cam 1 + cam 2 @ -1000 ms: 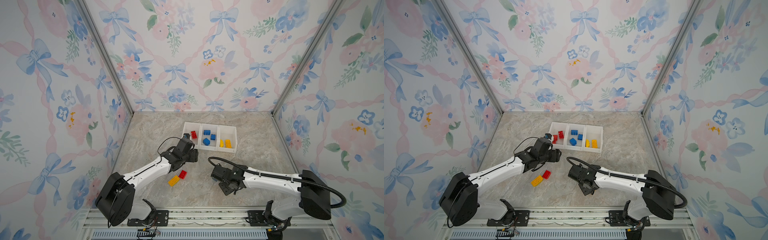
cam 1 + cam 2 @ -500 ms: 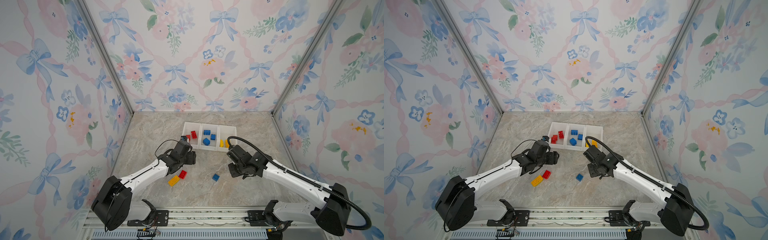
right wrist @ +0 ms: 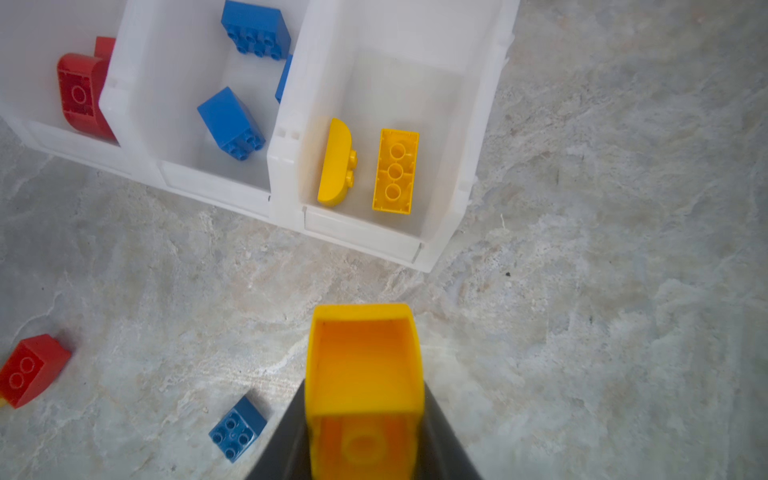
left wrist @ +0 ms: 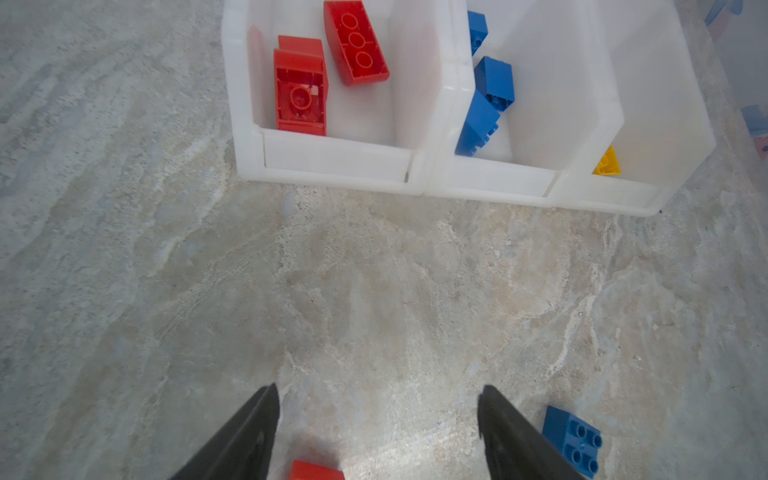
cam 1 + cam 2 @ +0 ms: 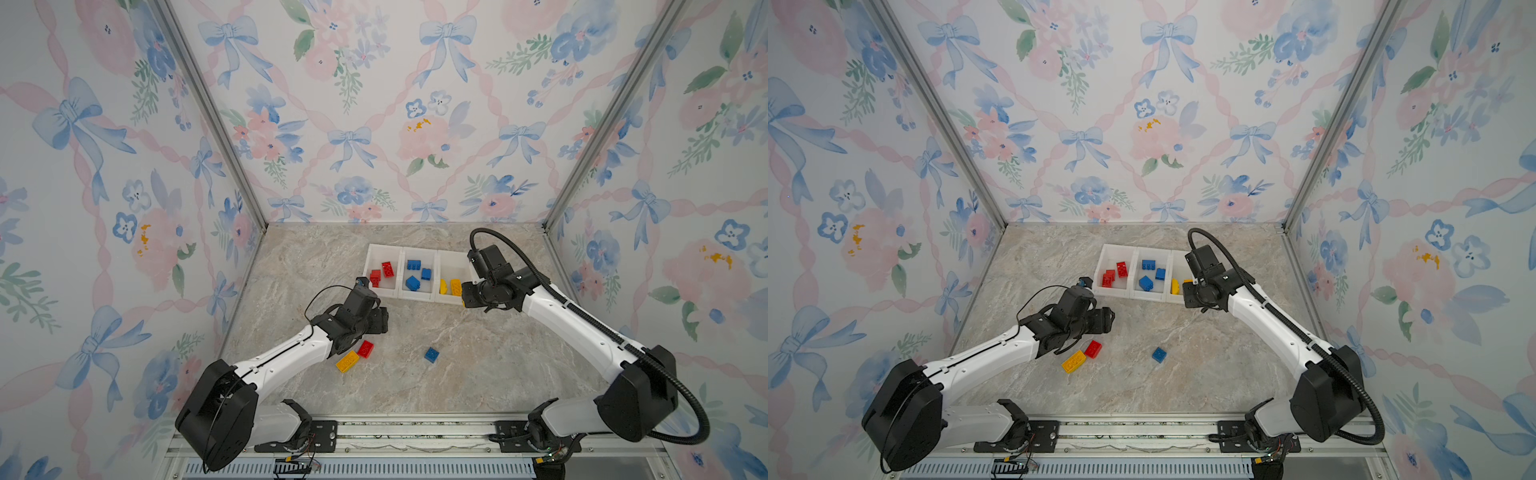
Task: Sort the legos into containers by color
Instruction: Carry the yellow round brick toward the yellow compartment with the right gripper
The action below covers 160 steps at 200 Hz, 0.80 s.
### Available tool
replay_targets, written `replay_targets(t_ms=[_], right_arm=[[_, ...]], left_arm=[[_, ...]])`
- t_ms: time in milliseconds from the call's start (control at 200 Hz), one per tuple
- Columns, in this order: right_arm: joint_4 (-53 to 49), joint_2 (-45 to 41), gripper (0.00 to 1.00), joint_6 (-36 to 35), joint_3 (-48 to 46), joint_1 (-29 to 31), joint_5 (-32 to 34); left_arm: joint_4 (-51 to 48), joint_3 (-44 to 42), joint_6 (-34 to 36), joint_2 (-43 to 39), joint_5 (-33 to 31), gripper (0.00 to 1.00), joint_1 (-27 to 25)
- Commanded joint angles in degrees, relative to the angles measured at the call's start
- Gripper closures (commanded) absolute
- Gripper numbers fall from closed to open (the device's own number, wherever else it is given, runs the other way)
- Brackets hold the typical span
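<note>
The legos [image 5: 412, 282] are seen in both top views: red, blue and yellow ones are kept in separate bins of the containers [image 5: 452, 264], far back on the counter [image 5: 478, 374], while a yellow oblong brick [image 5: 347, 360], a red brick [image 5: 365, 348] just beside it and a blue brick [image 5: 432, 354] lie loose nearer the front. The left pincer [image 5: 380, 322] is held near the red brick; the right pincer [image 5: 467, 296] is placed at the yellow bin's front corner. In the left wrist view, the left pincer is shown released and empty, the red brick partly seen between its fingers [image 4: 249, 436]. In the right wrist view, the right pincer is shown clenched on a yellow lego [image 3: 363, 374], just short of the bin where two yellow ones lie.
</note>
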Motion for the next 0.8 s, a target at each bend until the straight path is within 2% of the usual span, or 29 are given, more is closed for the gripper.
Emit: replay_targets(t_ms=[0, 370, 795], right_arm=[[3.77, 5.15, 0.81, -3.09, 4.59, -1.67, -1.67], [6.44, 25.92, 0.82, -5.36, 20.57, -4.68, -1.98], [4.2, 37.93, 0.79, -6.89, 32.05, -6.66, -1.89]], left_arm=[[0.45, -1.24, -0.93, -1.37, -0.9, 0.22, 0.41], [0.36, -3.7, -1.15, -3.51, -1.09, 0.2, 1.25], [0.22, -5.48, -1.94, -6.54, -1.34, 0.19, 2.4]])
